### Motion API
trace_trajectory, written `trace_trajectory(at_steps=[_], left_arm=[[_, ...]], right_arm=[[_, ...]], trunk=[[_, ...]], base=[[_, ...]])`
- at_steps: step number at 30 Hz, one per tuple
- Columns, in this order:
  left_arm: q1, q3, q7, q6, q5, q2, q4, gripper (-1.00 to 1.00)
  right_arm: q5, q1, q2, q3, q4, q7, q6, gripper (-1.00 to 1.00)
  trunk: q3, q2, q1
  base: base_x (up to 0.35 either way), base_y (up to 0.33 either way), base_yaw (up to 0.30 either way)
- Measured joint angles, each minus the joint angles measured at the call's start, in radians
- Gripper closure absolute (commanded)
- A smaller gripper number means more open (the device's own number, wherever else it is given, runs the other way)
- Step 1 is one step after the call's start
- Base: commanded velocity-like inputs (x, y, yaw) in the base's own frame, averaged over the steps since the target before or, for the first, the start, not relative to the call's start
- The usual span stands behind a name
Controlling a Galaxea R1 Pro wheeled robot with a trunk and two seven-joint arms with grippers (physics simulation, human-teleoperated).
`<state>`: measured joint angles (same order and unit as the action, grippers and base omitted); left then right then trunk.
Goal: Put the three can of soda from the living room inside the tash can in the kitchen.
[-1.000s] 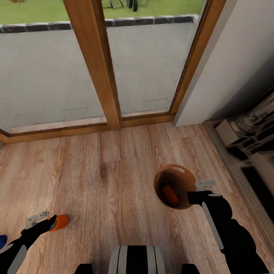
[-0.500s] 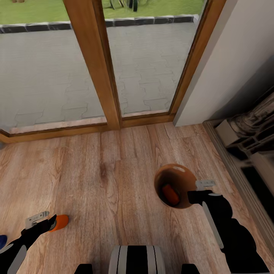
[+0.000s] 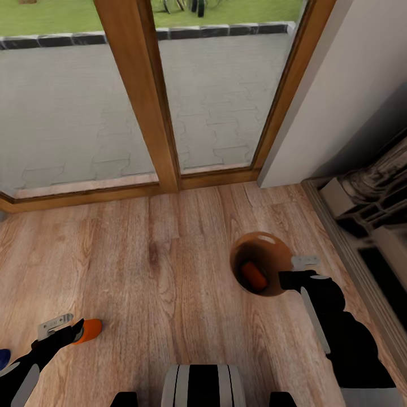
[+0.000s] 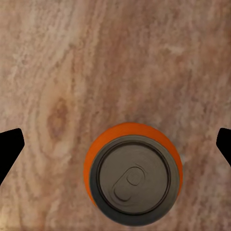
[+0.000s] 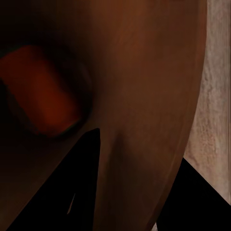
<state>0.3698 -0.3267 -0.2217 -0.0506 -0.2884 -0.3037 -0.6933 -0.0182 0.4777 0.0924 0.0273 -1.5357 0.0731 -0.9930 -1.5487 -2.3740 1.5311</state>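
**Bin carried by its rim, one can aboard, another under the left arm**

The light wood plank floor [image 3: 141, 254] runs up to wood-framed glass doors [image 3: 141, 96], so this reads as the living room, with the kitchen not yet reached. The round tapered bin with its glossy brown inside [image 3: 265, 257] hangs at the right gripper [image 3: 291, 277], whose fingers pinch the rim wall, one inside and one outside; that grip likely lets the bin travel between cans. An orange soda can [image 3: 253, 275] lies tilted at its bottom. The left gripper [image 4: 115, 144], spread wide, hovers over a second orange can [image 4: 133, 174] standing upright on the floor, seemingly lined up for a grasp. A dark blue object [image 3: 3, 357] shows at the head view's edge, possibly the third can.
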Motion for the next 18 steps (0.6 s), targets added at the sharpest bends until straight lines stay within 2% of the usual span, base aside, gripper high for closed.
trace_trajectory(at_steps=[18], left_arm=[[0.0,0.0,0.0,0.0,0.0,0.0,0.0,-1.0]], right_arm=[[0.003,0.024,-0.001,0.0,0.0,0.0,-0.001,1.0]], trunk=[[0.0,0.0,0.0]], base=[[0.0,0.0,0.0]])
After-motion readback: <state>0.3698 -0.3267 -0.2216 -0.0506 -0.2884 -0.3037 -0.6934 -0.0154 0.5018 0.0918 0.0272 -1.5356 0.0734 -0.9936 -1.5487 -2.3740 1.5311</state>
